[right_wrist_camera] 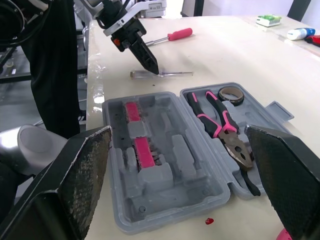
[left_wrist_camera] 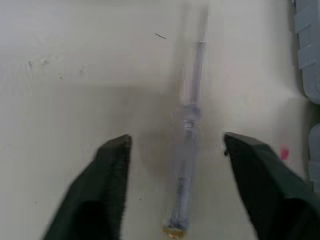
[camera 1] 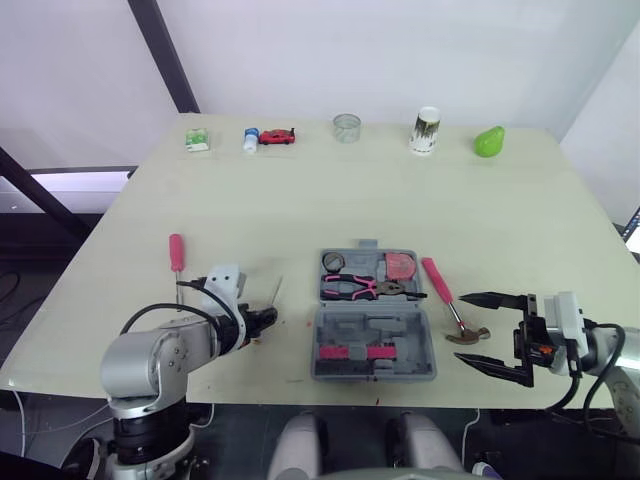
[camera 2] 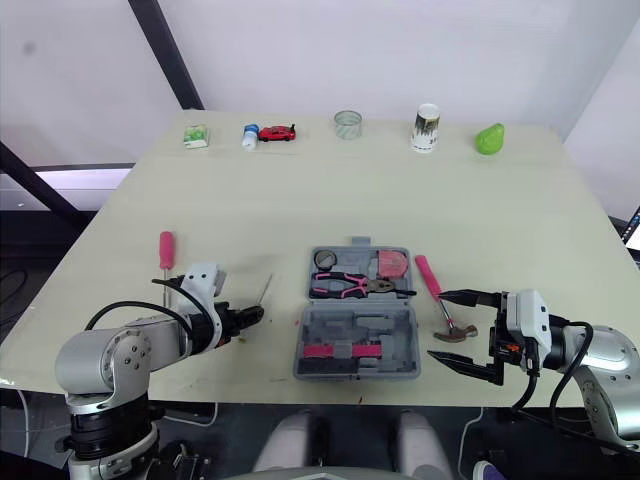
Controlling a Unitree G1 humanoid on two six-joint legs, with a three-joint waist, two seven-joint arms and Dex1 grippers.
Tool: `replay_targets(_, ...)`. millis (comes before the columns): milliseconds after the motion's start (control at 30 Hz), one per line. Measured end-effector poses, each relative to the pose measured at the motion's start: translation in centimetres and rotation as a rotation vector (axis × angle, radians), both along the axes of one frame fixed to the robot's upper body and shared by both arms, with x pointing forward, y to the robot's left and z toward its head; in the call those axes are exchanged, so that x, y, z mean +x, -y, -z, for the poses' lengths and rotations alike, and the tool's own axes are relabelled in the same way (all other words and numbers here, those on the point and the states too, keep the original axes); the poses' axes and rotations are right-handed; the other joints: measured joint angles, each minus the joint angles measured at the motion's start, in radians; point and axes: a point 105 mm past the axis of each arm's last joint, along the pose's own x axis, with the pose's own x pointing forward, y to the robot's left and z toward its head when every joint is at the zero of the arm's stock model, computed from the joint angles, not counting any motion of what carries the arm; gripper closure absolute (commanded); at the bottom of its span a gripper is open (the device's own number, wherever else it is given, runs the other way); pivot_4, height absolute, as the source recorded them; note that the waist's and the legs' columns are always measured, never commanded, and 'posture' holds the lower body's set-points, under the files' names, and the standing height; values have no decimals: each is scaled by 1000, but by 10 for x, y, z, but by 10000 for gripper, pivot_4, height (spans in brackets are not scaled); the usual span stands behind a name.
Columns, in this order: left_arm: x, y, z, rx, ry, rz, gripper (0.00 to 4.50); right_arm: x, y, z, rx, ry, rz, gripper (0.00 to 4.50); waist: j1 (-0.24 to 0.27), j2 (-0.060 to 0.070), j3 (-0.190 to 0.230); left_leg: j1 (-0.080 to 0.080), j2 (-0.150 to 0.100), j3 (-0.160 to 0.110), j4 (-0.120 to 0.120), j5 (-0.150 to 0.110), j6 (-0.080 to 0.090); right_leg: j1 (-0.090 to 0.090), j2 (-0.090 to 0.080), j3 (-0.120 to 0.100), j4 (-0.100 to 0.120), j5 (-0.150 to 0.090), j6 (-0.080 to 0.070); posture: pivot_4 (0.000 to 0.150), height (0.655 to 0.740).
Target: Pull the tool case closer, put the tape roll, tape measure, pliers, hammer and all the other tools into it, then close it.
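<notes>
The grey tool case (camera 1: 373, 345) lies open near the table's front edge. Its far half holds the tape roll (camera 1: 333, 262), the pink-handled pliers (camera 1: 365, 289) and the red tape measure (camera 1: 401, 266). A pink-handled hammer (camera 1: 441, 289) lies just right of the case. My right gripper (camera 1: 464, 328) is open, held well above the table near the hammer's head. A clear screwdriver (left_wrist_camera: 189, 145) lies left of the case, and my left gripper (left_wrist_camera: 176, 142) is open with its fingers straddling the handle end. A red-handled screwdriver (camera 1: 177, 255) lies further left.
Along the table's far edge stand a green and white box (camera 1: 197, 139), a small bottle (camera 1: 251, 139), a red toy car (camera 1: 277, 136), a glass cup (camera 1: 347, 127), a white can (camera 1: 426, 130) and a green pear (camera 1: 489, 141).
</notes>
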Motion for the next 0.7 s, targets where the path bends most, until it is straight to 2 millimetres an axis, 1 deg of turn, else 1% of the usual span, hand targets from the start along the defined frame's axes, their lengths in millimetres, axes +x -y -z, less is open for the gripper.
replay_targets(33, 0, 0, 0, 4, -1, 5, 1098, 0, 0, 0, 0, 0, 0, 0, 0, 0, 0, 0, 0, 0, 0, 0, 0, 0, 0, 0, 0, 0, 0, 1500, 7400)
replay_targets(233, -2, -6, 2, 56, 12, 5, 1098, -1, -1, 2, 3, 0, 4, 0, -2, 0, 0, 0, 0, 0, 0, 0, 0, 0, 0, 0, 0, 0, 0, 1500, 7400)
replay_targets(400, -8, -7, 6, 101, 137, 13, 1098, 0, -1, 3, 2, -3, 3, 0, 1, 0, 0, 0, 0, -1, -1, 0, 0, 0, -2, 0, -1, 0, 0, 1500, 7400)
replay_targets(533, -9, 3, 9, 93, 259, 53, 1098, 1, -1, 2, 2, 0, 1, 0, 3, 1, 0, 0, 1, -1, -1, 0, 0, 1, -4, 0, -1, 0, -1, 1500, 7400)
replay_targets(600, -6, 6, 9, 84, 350, 57, 1098, 1, -1, 1, 2, 3, 0, 0, 4, 1, 0, 0, 1, -1, -1, 0, 0, 1, -5, 0, -1, 0, -1, 1500, 7400)
replay_targets(700, -5, 9, 11, 90, 410, 80, 1098, 1, -1, 1, 2, 3, -1, 0, 5, 1, 0, 0, 0, -1, -1, 0, 0, 1, -5, -1, -2, -2, -4, 1500, 7400)
